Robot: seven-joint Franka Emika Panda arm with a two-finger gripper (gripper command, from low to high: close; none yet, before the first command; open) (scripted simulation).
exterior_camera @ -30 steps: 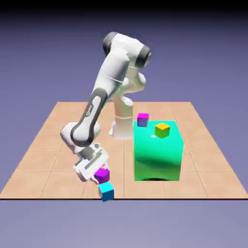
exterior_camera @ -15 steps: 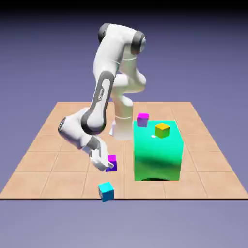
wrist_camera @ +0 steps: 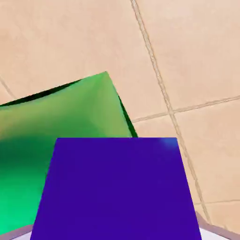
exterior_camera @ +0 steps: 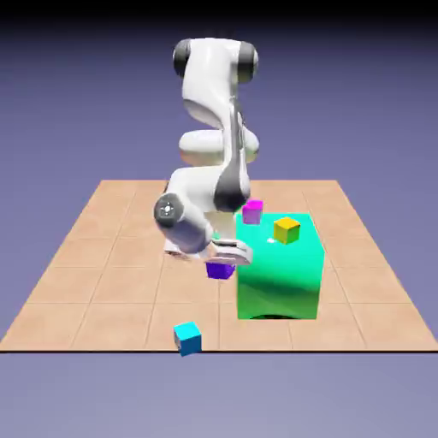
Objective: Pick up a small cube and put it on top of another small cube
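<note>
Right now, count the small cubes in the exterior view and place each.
4: purple cube held in the gripper; cyan cube near the table's front edge; yellow cube atop the big green block; magenta-topped, violet-sided cube also atop the block.

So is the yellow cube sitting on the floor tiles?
No, the yellow cube sits on top of the big green block, not on the tiles.

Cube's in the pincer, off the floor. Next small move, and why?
Probably keep lifting, then carry it toward the far cube. The pincer holds the small cube beside the green block, below its top edge; the far cube sits on top of that block, so height likely comes first.
</note>
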